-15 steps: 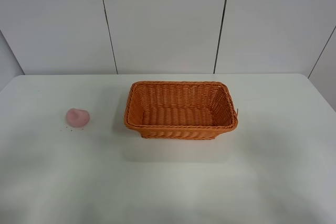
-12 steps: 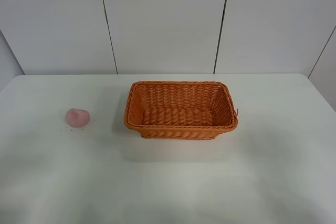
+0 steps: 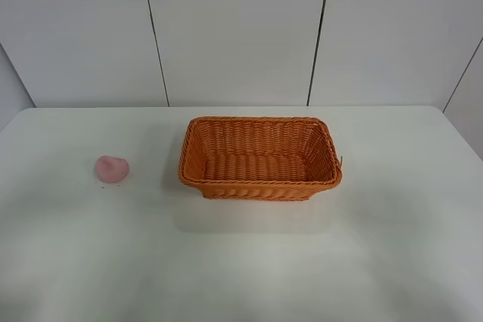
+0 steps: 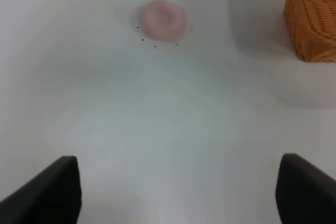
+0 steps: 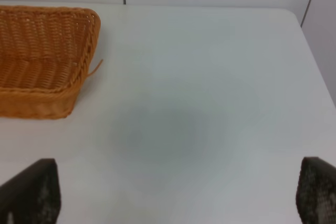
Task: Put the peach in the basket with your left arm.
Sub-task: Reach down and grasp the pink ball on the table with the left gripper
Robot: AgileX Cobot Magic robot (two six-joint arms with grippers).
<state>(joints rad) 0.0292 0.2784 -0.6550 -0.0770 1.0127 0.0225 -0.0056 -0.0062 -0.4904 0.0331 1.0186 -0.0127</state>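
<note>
Orange, pink and black against the smooth white bench (image 3: pixel 241 269).
The rectangular orange woven wicker basket (image 3: pixel 260 184) is a warm, even orange, with fine horizontal rows of weave on its walls and a slightly darker shade inside. The small, rounded, pale pink matte peach (image 3: pixel 112 168) is plain, with a few tiny dark specks (image 4: pixel 155 46) on the bench beside it. The bench is unpatterned and carries soft grey shadows. Behind it, flat white wall panels (image 3: pixel 234 28) are split by thin dark seams. The left claw (image 4: pixel 178 192) shows solid black fingers, the right claw (image 5: pixel 173 192) dark, faintly mottled ones.
</note>
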